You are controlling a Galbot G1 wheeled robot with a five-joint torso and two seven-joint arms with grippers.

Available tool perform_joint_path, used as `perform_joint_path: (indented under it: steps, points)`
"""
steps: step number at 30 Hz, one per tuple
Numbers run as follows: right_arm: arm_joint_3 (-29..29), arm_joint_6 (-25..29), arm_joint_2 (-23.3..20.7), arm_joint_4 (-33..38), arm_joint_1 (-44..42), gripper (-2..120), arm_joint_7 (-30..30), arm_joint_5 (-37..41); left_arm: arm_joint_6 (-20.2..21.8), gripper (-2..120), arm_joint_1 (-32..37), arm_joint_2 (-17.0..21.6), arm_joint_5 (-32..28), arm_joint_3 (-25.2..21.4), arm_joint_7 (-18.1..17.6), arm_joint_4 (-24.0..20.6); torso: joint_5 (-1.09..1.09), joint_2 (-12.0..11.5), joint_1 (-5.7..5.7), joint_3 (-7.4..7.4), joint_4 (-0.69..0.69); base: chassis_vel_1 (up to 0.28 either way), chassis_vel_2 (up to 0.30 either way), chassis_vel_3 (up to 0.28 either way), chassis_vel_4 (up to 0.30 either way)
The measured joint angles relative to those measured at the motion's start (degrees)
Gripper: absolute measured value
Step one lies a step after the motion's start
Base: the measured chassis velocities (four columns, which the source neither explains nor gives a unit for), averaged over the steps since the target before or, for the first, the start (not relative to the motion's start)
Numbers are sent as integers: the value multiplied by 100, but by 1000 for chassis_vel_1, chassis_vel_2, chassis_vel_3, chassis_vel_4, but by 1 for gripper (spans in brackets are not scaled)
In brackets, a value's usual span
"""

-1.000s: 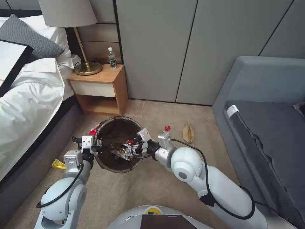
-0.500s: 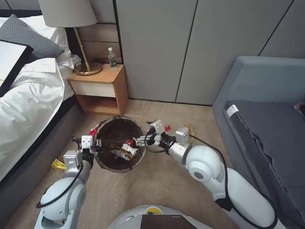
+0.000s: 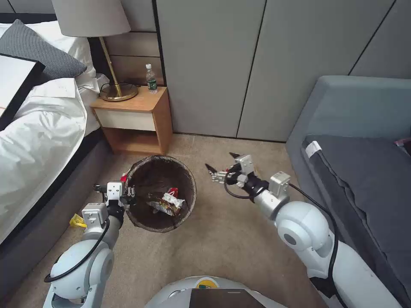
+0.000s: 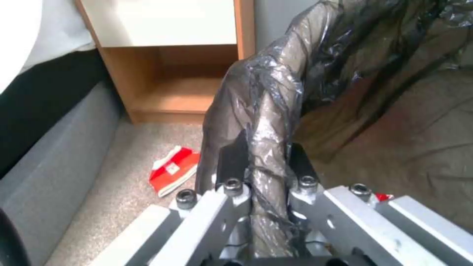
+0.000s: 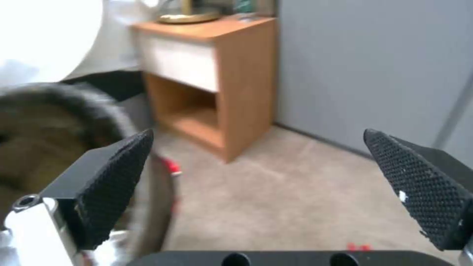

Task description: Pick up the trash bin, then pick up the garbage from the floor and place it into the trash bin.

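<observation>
Our right tool has left the bin toward three o'clock, spread empty; left tool clamps its thin, soft-lined rim.

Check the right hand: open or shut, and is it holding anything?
Open and empty. The right hand has its black fingers spread wide apart over bare carpet, right of the bin.

No legible text anywhere. Water bottle on the nightstand has a green label, print unreadable. Red-and-white packet on the floor: markings unreadable.
</observation>
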Motion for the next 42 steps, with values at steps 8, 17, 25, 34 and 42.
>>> perform_joint_path:
  steps: [8,17,25,34,42]
  points:
    - [1070,664,511,-33,-1092,100,-208,-538,1,3,4,37,-50,-38,-1,-27,-1,0,0,0,-1,0,0,0,0]
    - [2040,1342,1472,-107,-2132,100,-464,-1153,8,3,12,72,-82,-51,-1,-41,-1,0,0,0,0,0,0,0,0]
    - [2474,1951,1925,-182,-2771,100,-589,-1570,8,3,33,70,-83,-102,10,-43,-1,0,0,0,0,0,0,0,0]
    - [2622,2078,2157,-227,-2905,100,-622,-1676,8,3,34,68,-76,-89,20,-1,-1,0,0,0,0,0,0,0,0]
    - [2626,2052,2189,-253,-2874,100,-599,-1645,8,3,37,56,-66,-64,23,21,-1,0,0,0,0,0,0,0,0]
